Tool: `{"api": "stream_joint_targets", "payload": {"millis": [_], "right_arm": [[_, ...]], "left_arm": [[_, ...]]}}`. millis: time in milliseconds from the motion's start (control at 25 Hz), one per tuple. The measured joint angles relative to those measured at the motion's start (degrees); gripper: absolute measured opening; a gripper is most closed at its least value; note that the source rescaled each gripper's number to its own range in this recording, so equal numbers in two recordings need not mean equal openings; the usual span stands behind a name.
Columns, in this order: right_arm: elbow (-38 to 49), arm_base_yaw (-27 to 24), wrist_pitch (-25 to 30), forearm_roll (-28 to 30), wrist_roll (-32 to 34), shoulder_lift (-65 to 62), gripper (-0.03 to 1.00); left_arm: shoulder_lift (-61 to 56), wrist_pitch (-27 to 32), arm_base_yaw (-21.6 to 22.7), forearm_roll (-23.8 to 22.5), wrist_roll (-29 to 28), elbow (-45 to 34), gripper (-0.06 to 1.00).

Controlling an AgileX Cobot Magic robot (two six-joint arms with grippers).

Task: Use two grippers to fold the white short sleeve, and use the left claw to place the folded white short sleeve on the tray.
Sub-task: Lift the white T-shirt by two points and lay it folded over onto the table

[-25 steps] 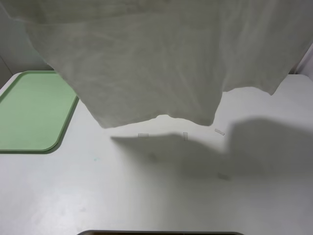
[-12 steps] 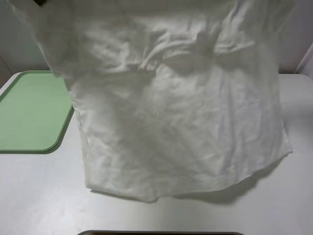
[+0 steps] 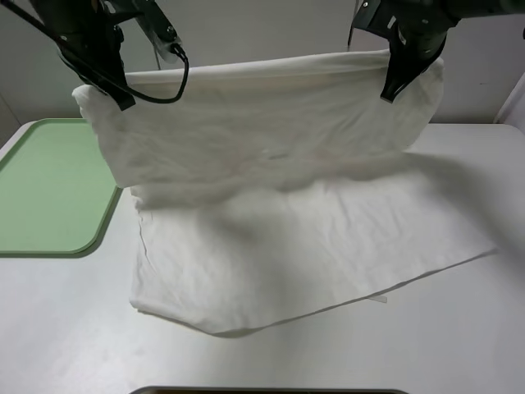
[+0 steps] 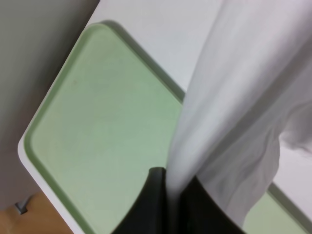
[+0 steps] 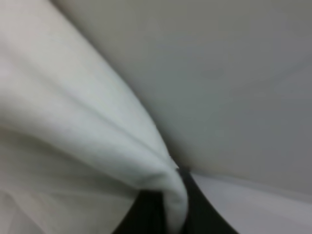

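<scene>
The white short sleeve [image 3: 279, 205] hangs by one edge from both grippers, stretched between them high over the table. Its lower half lies spread flat on the white table toward the front. My left gripper [image 3: 123, 100] is shut on the shirt's upper left corner; the left wrist view shows white cloth [image 4: 229, 97] pinched between the black fingers [image 4: 156, 195]. My right gripper [image 3: 390, 92] is shut on the upper right corner, with cloth [image 5: 97, 146] bunched in its jaws. The light green tray [image 3: 49, 189] lies flat at the table's left edge, beside the shirt.
The white table [image 3: 74, 328] runs around the shirt on all sides. A small pale tape strip [image 3: 377, 299] peeks out by the shirt's front right edge. A dark strip [image 3: 271, 391] shows at the bottom edge of the exterior view. Black cable [image 3: 168, 78] loops off the left arm.
The shirt has come down and away from the camera. Its lower part now lies on the table, and both arms, hidden before, show holding the upper edge.
</scene>
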State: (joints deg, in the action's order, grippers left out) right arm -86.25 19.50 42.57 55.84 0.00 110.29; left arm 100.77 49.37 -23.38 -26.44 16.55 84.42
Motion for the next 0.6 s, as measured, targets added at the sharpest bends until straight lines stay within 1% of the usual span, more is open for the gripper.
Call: {"api": "stream_joint_targets", "payload": {"millis": [80, 120, 160, 200, 240, 320, 360, 400, 440, 480, 520, 600], "right_arm": [[0.00, 0.00, -0.23, 0.05, -0.32, 1.05, 0.00], [0.14, 0.00, -0.65, 0.06, -1.38, 1.57, 0.00], [1.02, 0.00, -1.21, 0.55, -2.56, 1.68, 0.00], [1.46, 0.00, -1.49, 1.07, -3.37, 1.68, 0.00], [2.14, 0.00, -1.56, 1.76, -3.73, 1.68, 0.00], [2.70, 0.00, -1.78, 2.40, -3.94, 1.68, 0.00], [5.10, 0.00, -2.04, 5.58, -3.60, 1.68, 0.00], [5.97, 0.00, -2.04, 6.52, -3.22, 1.76, 0.00], [7.00, 0.00, -2.04, 8.49, -2.38, 1.76, 0.00], [8.46, 0.00, -2.04, 10.92, -1.36, 1.76, 0.00], [10.99, 0.00, -2.42, 14.62, -0.61, 1.70, 0.00], [14.78, -0.06, -4.08, 18.07, -0.34, 1.32, 0.00]], "left_arm": [[0.01, -1.45, -0.05, -1.30, 0.00, -1.95, 0.00], [0.01, -2.18, -0.77, -2.97, 0.00, -3.61, 0.00], [0.01, -3.01, -1.95, -6.18, -0.13, -6.31, 0.00], [0.01, -3.01, -1.95, -6.18, -0.13, -6.31, 0.00], [0.01, -3.68, -3.37, -9.50, -1.09, -8.68, 0.00], [0.01, -5.21, -6.30, -17.40, -6.13, -12.61, 0.00], [0.01, -6.06, -7.81, -22.25, -10.16, -14.40, 0.00], [0.01, -6.66, -9.58, -28.43, -15.72, -16.05, 0.00], [0.01, -6.72, -11.29, -33.57, -21.48, -17.91, 0.00], [0.01, -6.76, -13.19, -41.16, -26.73, -19.97, 0.00], [0.01, -6.54, -14.49, -45.08, -31.56, -21.67, 0.00], [0.01, -5.99, -17.64, -51.89, -36.25, -24.99, 0.00]]}}
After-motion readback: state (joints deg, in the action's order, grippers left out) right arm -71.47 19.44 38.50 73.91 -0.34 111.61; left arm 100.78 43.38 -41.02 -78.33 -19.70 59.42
